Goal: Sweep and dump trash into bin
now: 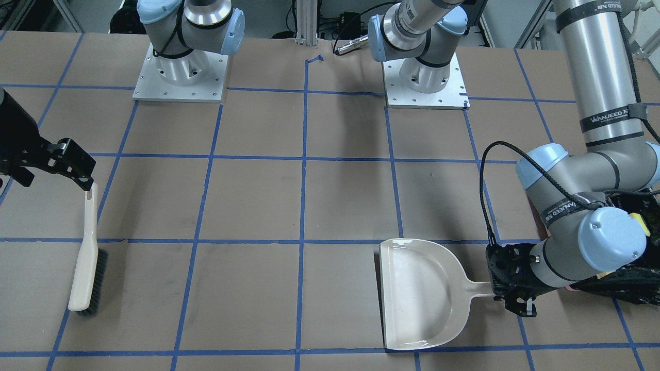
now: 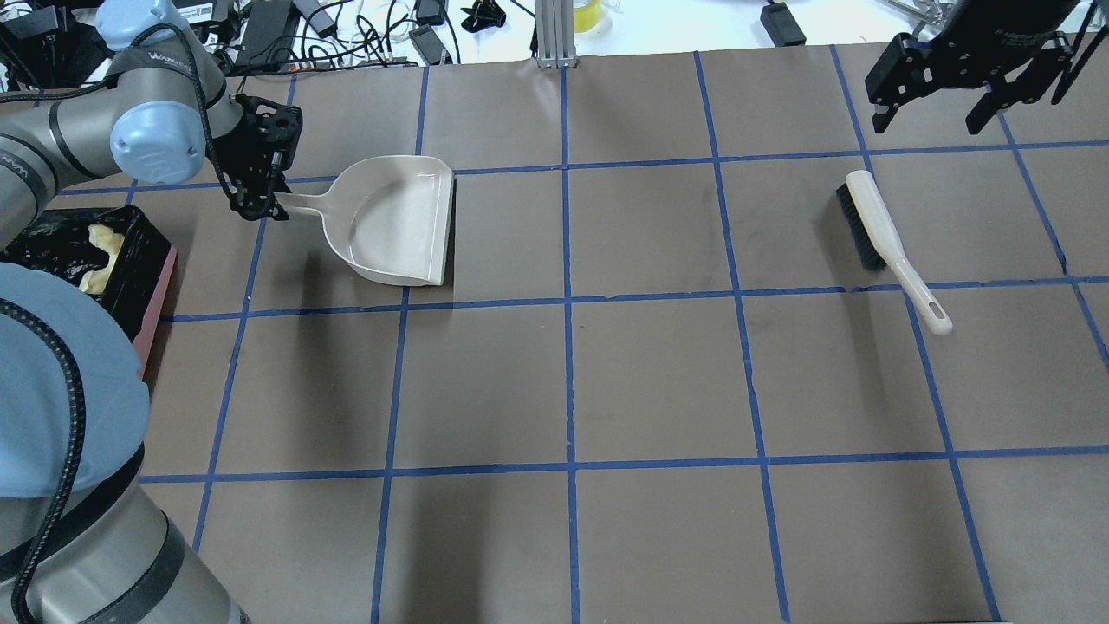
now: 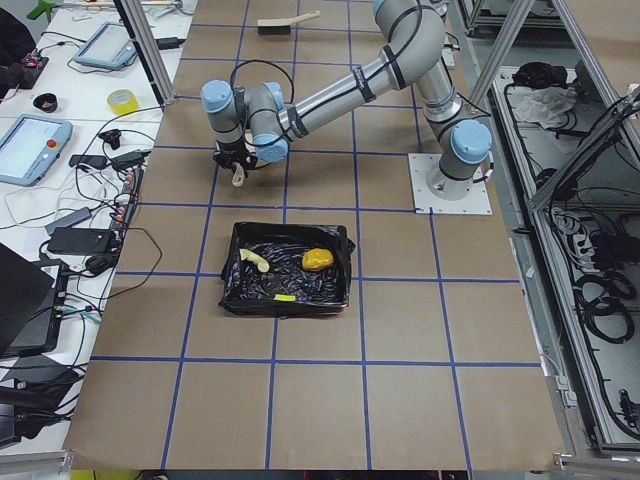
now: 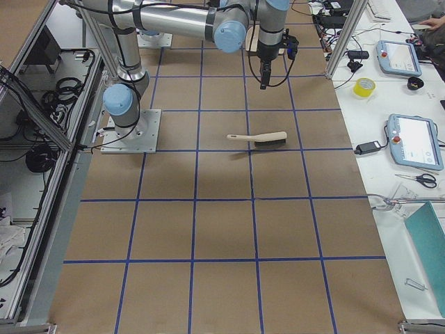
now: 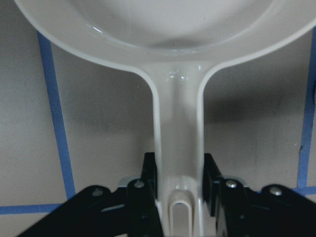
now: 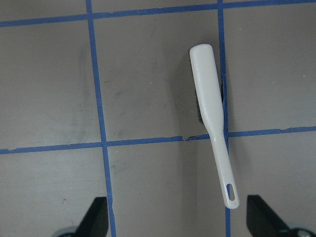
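Note:
The trash lies inside the bin (image 3: 236,285), a pink container lined with black plastic: a golden-brown lump (image 3: 318,260), a pale curved piece (image 3: 255,260) and a small yellow chunk (image 3: 285,297). The bin's pink side (image 2: 160,295) shows at the left of the overhead view. My left gripper (image 2: 260,204) is opening around the handle of the cream dustpan (image 2: 398,221), which rests flat and empty on the table; its fingers (image 5: 150,180) are releasing the handle. My right gripper (image 2: 931,117) is open and empty above the cream black-bristled brush (image 2: 875,230), which lies on the table.
Brown paper with blue tape lines covers the table (image 2: 658,373). The two arm bases (image 1: 180,72) stand at the robot's edge. Cables and devices lie beyond the far edge (image 2: 346,26).

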You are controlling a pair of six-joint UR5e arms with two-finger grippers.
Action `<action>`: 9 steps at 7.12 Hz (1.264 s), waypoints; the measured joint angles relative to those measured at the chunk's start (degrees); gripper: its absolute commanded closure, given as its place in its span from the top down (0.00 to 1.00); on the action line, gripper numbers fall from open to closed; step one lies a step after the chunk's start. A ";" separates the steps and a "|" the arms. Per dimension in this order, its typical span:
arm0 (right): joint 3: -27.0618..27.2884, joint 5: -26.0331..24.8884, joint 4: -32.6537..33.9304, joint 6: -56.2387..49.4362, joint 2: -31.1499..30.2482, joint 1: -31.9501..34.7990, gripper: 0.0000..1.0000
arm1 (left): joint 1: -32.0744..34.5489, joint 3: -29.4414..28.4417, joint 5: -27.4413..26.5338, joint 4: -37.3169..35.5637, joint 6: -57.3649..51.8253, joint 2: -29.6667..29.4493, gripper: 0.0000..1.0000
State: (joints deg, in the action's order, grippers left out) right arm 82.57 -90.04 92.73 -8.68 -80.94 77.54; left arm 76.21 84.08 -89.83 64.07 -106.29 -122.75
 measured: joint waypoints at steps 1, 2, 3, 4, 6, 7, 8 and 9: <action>0.25 0.13 -0.18 0.42 -0.66 0.34 1.00 | 0.04 0.53 0.19 -0.92 0.23 0.26 1.00; 0.82 0.45 -0.29 0.71 -1.76 0.93 1.00 | 0.35 0.87 0.25 -1.12 1.03 1.16 1.00; 1.45 0.42 -0.31 0.88 -2.56 1.80 1.00 | 1.25 1.09 0.22 -0.32 4.32 2.92 1.00; 1.78 0.18 -0.22 1.04 -3.09 3.33 1.00 | 2.44 1.28 0.40 2.32 10.97 5.64 1.00; 2.03 0.00 0.28 1.30 -3.41 8.40 1.00 | 3.74 2.29 0.99 9.91 25.90 13.50 1.00; 2.18 -0.03 0.30 1.90 -3.43 10.36 1.00 | 3.93 3.71 1.02 13.11 32.31 18.30 1.00; 2.45 -0.04 0.15 2.97 -3.47 11.49 1.00 | 3.97 5.78 0.67 15.63 38.61 23.39 1.00; 2.70 -0.07 -0.02 3.53 -3.48 11.92 1.00 | 3.89 7.59 -0.13 18.51 44.77 27.64 1.00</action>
State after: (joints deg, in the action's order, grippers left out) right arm 85.27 -90.11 92.71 -5.14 -84.42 89.45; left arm 80.10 91.67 -89.97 82.58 -61.52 -95.11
